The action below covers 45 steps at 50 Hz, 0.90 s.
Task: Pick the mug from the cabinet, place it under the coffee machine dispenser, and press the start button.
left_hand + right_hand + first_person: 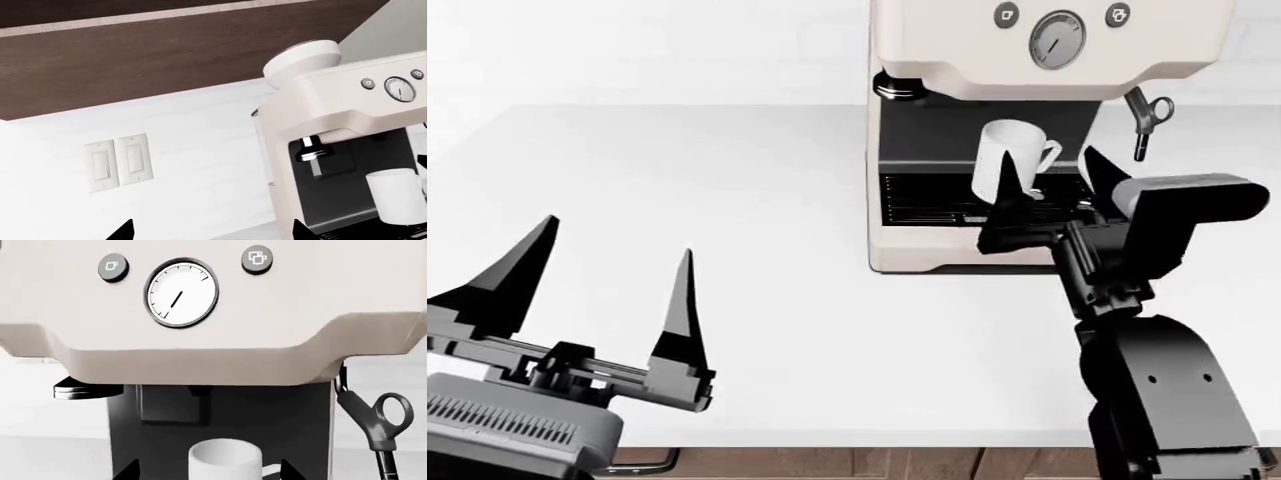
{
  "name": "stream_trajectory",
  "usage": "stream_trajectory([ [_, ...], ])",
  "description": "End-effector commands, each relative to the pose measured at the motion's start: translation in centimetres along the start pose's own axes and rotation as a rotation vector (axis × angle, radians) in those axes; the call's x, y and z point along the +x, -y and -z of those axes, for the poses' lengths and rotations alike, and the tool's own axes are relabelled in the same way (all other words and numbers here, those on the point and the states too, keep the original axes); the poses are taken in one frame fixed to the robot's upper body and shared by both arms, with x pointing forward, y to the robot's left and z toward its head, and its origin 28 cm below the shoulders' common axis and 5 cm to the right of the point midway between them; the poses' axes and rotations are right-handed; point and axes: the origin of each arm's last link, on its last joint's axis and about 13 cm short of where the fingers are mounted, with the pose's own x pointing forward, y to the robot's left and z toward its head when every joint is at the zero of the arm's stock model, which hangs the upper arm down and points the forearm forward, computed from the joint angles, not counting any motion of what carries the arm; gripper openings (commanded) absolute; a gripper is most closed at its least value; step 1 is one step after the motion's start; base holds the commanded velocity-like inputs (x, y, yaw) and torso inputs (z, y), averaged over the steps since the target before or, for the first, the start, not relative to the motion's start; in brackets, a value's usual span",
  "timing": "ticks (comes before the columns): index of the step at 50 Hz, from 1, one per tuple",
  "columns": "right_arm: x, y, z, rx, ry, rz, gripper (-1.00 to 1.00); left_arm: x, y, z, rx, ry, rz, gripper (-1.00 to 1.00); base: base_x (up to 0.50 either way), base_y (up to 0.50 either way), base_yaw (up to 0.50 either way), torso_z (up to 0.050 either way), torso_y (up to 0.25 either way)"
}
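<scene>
Bright, even, shadowless, sharp render

A kitchen: white counter (694, 200), cream espresso machine (934, 240), wood wall cabinet (167, 55), wall light switches (119, 162).

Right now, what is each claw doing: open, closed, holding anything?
Left claw: open, holding nothing, above the counter.
Right claw: open, fingers short of the mug on the coffee machine's drip tray, not clamped on it.

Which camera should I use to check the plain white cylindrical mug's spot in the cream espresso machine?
Head view: the plain white cylindrical mug shows nearly whole, handle included, in the cream espresso machine's black recess. The right wrist view shows only its upper part; the left wrist view shows its body at the frame edge.
</scene>
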Motion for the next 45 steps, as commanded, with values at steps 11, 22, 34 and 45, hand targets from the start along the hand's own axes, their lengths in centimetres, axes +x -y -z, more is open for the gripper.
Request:
stream_trajectory([
  [11,-5.4,-0.3,-5.0,-0.117,0.066,-0.037,1.00,0.1,0.1,0.0,-0.008,0.006,0.004,1.00,0.00,0.00,0.00,0.000,0.000],
  [22,-6.8,0.1,-6.3,-0.137,0.098,-0.018,1.00,0.2,0.1,0.0,-0.009,0.010,0.007,1.00,0.00,0.00,0.00,0.000,0.000],
  [34,-7.3,0.0,-7.8,-0.162,0.157,-0.014,-1.00,0.1,0.0,0.0,-0.008,0.008,0.000,1.00,0.00,0.00,0.00,0.000,0.000],
  [45,-6.9,-0.2,-9.7,-0.190,0.225,-0.006,-1.00,0.0,0.0,0.0,-0.008,0.009,-0.003,1.00,0.00,0.00,0.00,0.000,0.000],
])
